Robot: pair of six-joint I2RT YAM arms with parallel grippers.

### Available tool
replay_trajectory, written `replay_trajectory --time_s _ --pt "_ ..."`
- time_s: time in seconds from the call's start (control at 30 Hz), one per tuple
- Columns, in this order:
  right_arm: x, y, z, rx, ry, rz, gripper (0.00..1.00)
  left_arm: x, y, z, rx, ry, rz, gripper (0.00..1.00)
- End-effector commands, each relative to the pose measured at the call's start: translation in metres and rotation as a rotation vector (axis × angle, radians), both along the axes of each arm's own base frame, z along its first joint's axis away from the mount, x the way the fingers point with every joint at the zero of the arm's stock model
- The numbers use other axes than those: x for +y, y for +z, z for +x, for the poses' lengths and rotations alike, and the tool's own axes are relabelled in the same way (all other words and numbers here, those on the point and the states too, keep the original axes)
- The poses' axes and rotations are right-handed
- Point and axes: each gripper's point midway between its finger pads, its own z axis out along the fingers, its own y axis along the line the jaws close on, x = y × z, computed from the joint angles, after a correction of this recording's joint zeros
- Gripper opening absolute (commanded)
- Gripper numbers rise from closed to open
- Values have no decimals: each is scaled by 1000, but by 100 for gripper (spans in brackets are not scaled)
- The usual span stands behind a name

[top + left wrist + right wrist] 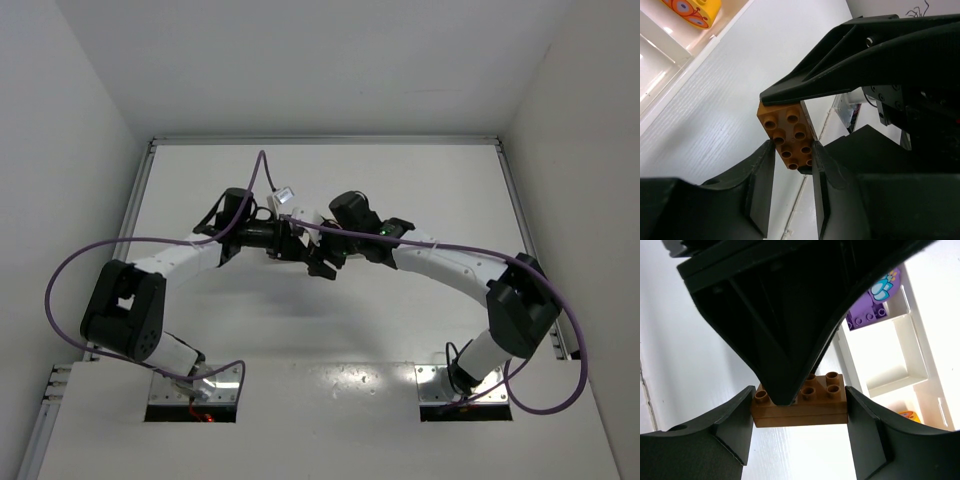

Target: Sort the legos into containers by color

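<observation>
A: Wrist cam, upper left: yellow brick (695, 10) cut off by frame edge.
B: Other cam, upper right: purple brick (867, 315) half hidden behind black finger (780, 315); brown brick (805, 407) studs partly covered too.

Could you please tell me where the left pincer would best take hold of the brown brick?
By its two long flat sides, coming across its width: the right pincer clamps both short ends of the brown brick, and the top is studded. The left pincer flanks those sides.
</observation>
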Motion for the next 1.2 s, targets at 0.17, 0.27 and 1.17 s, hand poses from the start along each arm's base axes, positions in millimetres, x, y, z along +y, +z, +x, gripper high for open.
replay_trajectory --time_s 0.17,0.27,1.17 --pt "12 21 11 -52 -5 53 0 -6 9 -7 -55 -60 -51 24" --pt "11 20 12 -56 -12 49 0 -5 9 -8 -65 -52 -49 20" --pt "-36 27 -43 144 135 115 100 4 19 -29 -135 -58 -65 11"
